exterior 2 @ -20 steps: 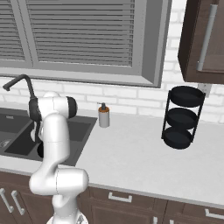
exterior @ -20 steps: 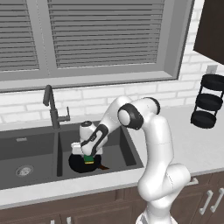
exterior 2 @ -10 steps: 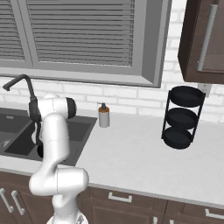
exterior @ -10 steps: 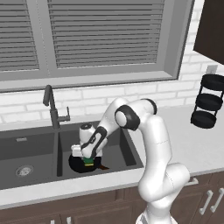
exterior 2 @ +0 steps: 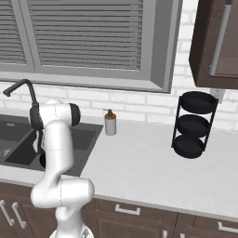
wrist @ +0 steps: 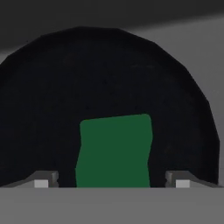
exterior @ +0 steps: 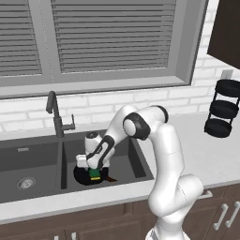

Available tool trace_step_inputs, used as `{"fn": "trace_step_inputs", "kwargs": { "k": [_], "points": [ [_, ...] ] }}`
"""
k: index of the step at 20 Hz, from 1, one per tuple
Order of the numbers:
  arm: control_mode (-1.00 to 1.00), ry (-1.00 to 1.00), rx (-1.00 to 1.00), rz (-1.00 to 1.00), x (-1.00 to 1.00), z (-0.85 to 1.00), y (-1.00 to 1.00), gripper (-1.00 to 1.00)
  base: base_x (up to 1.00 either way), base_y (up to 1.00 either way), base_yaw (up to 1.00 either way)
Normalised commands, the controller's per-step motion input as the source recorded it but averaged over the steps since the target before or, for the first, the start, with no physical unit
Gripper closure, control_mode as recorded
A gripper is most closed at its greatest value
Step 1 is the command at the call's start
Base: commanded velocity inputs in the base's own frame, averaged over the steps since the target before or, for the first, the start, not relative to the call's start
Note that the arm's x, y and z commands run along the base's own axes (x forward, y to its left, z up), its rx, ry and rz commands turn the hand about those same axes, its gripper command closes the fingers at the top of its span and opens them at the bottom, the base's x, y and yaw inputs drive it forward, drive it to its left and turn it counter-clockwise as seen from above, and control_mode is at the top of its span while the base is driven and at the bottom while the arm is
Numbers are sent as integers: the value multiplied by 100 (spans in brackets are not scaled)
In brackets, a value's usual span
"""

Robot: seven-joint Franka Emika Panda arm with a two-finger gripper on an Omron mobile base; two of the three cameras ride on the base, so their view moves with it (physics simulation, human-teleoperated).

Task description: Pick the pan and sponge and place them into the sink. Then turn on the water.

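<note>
**Hand view: sponge lying in the pan, pincer tips spread wide**

Hand view, looking straight down onto the black frying pan (wrist: pixel 109 87), with the green sponge (wrist: pixel 114 151) lying flat on it, toward the bottom of the picture. Pincer (wrist: pixel 113 179) spread wide, one fingertip (wrist: pixel 41 180) to each side of the sponge, a clear dark gap between each tip and the green block; not gripping anything.

Left base view: pan (exterior: pixel 84 176) on the floor of the right basin of the dark grey double-basin sink (exterior: pixel 42 152), near its front left corner, short handle poking right. Sponge (exterior: pixel 95 174) seen as a small green and yellow patch on the pan, directly beneath the pincer (exterior: pixel 93 169). White arm bent over from the right, reaching down into the basin. Tall dark gooseneck faucet (exterior: pixel 56 117) at the back between the basins. Round metal drain (exterior: pixel 26 182) in the left basin.

Right base view: white soap dispenser bottle (exterior 2: pixel 110 123) standing on the light tabletop (exterior 2: pixel 153 172) just right of the sink (exterior 2: pixel 14 139); black three-tier rack (exterior 2: pixel 193 125) well apart, far right by the brick wall.
</note>
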Motion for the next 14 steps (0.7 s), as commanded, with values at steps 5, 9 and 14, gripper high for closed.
{"fn": "trace_step_inputs", "kwargs": {
  "k": [5,9,14],
  "points": [
    [-100,-3,0,0,0,56,0,-100,0,0,0],
    [-100,-5,0,0,-2,73,0,-100,0,0,0],
    [-100,-12,0,0,-13,67,0,-100,0,0,0]
  ]
}}
